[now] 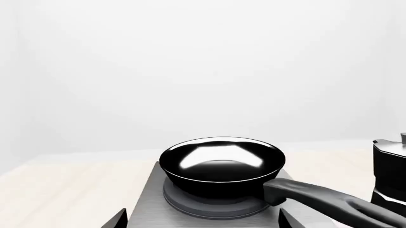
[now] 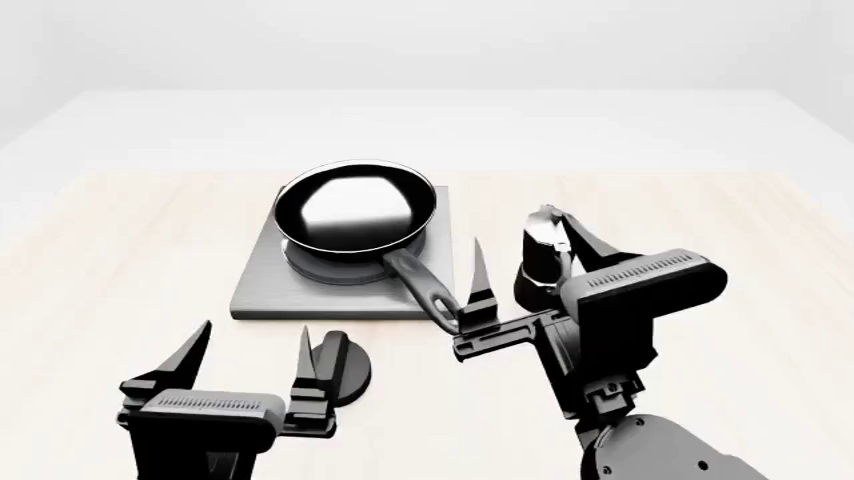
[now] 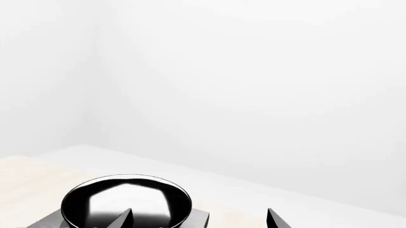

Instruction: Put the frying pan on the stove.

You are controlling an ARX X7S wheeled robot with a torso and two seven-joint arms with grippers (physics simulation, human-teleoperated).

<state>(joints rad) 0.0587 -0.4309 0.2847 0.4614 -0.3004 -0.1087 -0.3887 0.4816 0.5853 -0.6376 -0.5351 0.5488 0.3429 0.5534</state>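
The glossy black frying pan [image 2: 354, 208] sits on the dark rings of the grey stove [image 2: 260, 290], its long handle [image 2: 424, 285] reaching toward me past the slab's front right corner. My right gripper [image 2: 527, 258] is open and empty, raised just right of the handle's end. My left gripper [image 2: 247, 362] is open and empty too, low and in front of the stove. The left wrist view shows the pan [image 1: 219, 164] on the stove [image 1: 147, 202] ahead of the open left gripper [image 1: 203, 223]. In the right wrist view the pan [image 3: 127, 202] lies beyond the open right gripper [image 3: 199, 222].
A black-and-silver moka pot [image 2: 541, 255] stands right of the stove, under my right gripper, and shows in the left wrist view as the moka pot [image 1: 390, 178]. A small black round knob [image 2: 350, 366] lies beside my left gripper. The pale wooden table [image 2: 120, 240] extends to both sides.
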